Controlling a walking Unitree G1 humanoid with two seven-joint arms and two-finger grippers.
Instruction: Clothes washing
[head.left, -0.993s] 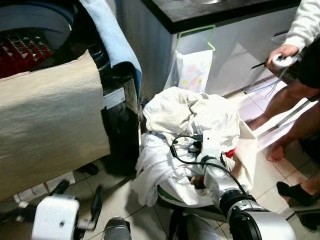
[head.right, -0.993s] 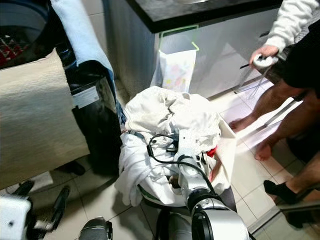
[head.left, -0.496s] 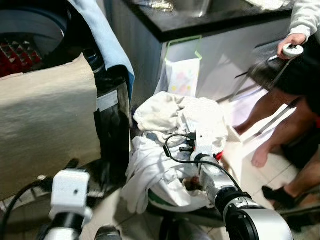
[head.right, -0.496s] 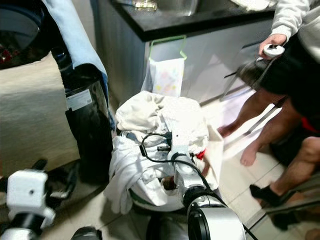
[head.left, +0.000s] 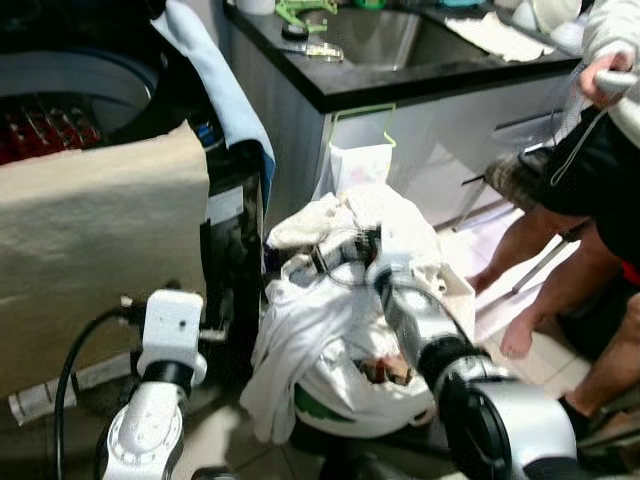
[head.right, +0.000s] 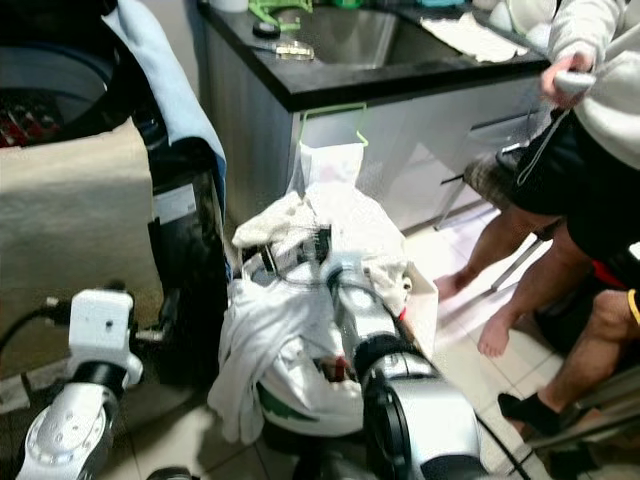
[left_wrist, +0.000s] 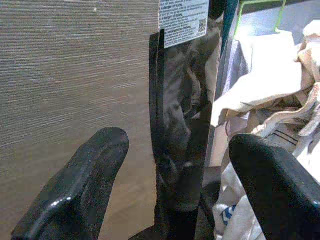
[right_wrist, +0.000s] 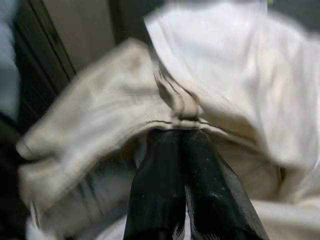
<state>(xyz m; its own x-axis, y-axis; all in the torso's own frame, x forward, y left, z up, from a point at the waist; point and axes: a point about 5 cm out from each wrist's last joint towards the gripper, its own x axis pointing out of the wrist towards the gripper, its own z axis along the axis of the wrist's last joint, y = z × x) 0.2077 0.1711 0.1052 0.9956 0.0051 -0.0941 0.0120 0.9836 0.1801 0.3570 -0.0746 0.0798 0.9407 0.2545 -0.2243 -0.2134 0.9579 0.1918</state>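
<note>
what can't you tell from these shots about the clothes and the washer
- Laundry basket: head views, clothes cover its contents.
- Washing machine drum: left eye view, cut by the edge and hidden by the beige mat.
- Right gripper: right wrist view, blurred; garment type unclear.
- Label: left wrist view, print too small.

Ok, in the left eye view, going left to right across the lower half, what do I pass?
Beige cloth draped over the washing machine → left gripper → black washing machine front → pile of white laundry with the right gripper pinching a cream garment → person's bare legs.
</note>
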